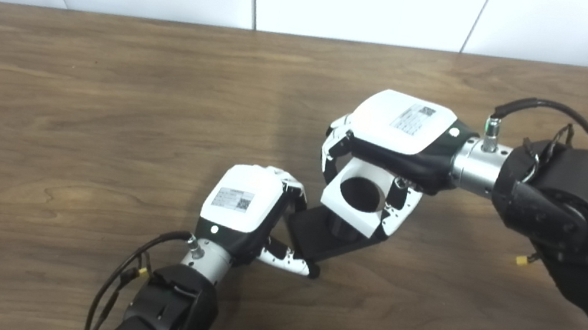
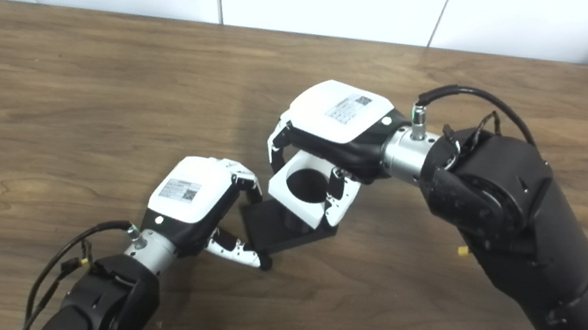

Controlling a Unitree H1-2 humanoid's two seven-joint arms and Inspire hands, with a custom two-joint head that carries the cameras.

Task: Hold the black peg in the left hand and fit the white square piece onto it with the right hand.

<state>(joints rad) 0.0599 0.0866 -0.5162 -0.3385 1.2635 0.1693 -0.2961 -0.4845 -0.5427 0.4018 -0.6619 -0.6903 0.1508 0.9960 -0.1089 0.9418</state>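
White square piece (image 1: 358, 198) sits directly over the black peg (image 1: 342, 225), tilted, its round hole facing up and toward the camera. Short dark stub of the peg shows just under the lower edge of the piece; whether the stub has entered the hole cannot be told. The peg rises from a flat black base (image 1: 318, 236), itself tipped up off the wooden table (image 1: 99, 114).

Right hand (image 1: 387, 145) is closed around the white piece, fingers down its far-left side, thumb on the near-right edge. It comes in from the right, palm down, above the peg.

Left hand (image 1: 253, 212) grips the black base at its left edge, fingers at its far-left corner, thumb (image 1: 287, 259) at its near edge. It lies just left of and below the right hand.

Judgement: the seating turns on lining the hole's axis with the stub's; both look tilted similarly, so a push along that slant seems called for.
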